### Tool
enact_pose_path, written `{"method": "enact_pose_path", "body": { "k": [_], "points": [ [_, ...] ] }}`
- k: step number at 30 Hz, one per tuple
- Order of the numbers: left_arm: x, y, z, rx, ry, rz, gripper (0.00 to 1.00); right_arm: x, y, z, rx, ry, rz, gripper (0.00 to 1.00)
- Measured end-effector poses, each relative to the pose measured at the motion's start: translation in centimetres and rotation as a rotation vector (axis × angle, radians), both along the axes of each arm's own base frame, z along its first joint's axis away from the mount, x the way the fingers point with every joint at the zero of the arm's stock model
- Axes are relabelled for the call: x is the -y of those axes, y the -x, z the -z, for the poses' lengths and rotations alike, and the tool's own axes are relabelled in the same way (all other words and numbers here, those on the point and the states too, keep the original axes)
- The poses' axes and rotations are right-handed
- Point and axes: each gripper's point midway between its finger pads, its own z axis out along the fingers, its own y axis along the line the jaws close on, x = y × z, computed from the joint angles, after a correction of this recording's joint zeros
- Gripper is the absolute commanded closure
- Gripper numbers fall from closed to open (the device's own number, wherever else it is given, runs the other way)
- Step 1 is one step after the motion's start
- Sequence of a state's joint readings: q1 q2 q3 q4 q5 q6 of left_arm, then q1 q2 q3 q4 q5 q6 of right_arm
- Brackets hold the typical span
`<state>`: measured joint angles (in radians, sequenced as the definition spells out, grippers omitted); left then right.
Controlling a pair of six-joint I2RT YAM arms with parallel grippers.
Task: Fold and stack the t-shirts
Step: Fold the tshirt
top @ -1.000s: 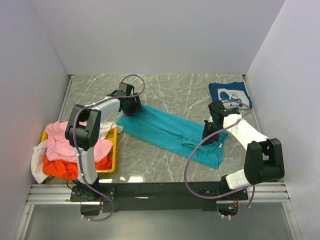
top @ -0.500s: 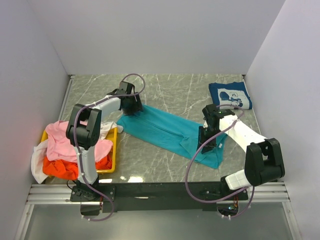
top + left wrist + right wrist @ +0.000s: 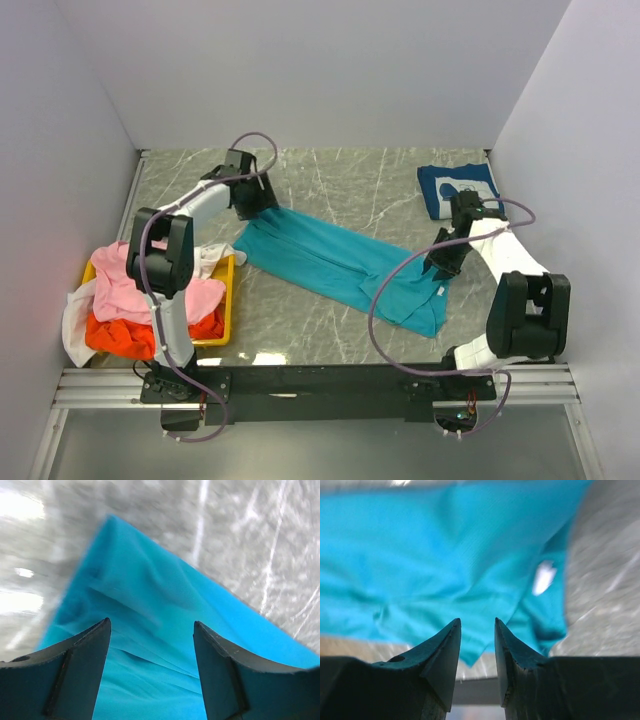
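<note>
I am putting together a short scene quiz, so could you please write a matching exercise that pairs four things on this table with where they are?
Things:
1. teal t-shirt
2. navy t-shirt
3. yellow tray
4. pink t-shirt

Places:
A. at the far right corner of the table
B. laid out diagonally across the middle of the table
C. on top of the heap of clothes in the tray
D. at the left side of the table, towards the near edge

Pairs: 1-B, 2-A, 3-D, 4-C
</note>
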<state>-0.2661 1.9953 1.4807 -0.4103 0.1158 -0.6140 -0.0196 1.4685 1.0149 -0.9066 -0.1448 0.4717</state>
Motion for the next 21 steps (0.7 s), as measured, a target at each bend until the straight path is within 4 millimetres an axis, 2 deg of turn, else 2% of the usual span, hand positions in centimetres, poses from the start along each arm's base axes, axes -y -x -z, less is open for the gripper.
{"method": "enact_pose_path", "body": {
  "k": [4, 7, 10, 13, 21],
  "points": [
    [-2.4, -1.1, -0.6, 0.008, 0.009, -0.05, 0.27, 2.6, -1.1, 1.0, 0.002, 0.033, 0.088, 0.56],
    [-3.4, -2.2, -1.1, 0.026, 0.015, -0.072, 0.28, 4.0, -1.5, 1.7, -0.006, 0.051, 0.128, 0.55],
    [-3.4, -3.1, -1.4, 0.04, 0.015, -0.071, 0.28, 5.3, -1.7, 2.2, -0.008, 0.063, 0.165, 0.55],
    [-3.4, -2.8, -0.8, 0.023, 0.006, -0.066, 0.3, 6.3, -2.2, 2.5, 0.001, 0.065, 0.199, 0.55],
    [-4.1, -2.2, 0.3, -0.011, -0.035, -0.071, 0.36, 7.2, -2.8, 4.6, -0.032, 0.062, 0.223, 0.55]
  ]
}}
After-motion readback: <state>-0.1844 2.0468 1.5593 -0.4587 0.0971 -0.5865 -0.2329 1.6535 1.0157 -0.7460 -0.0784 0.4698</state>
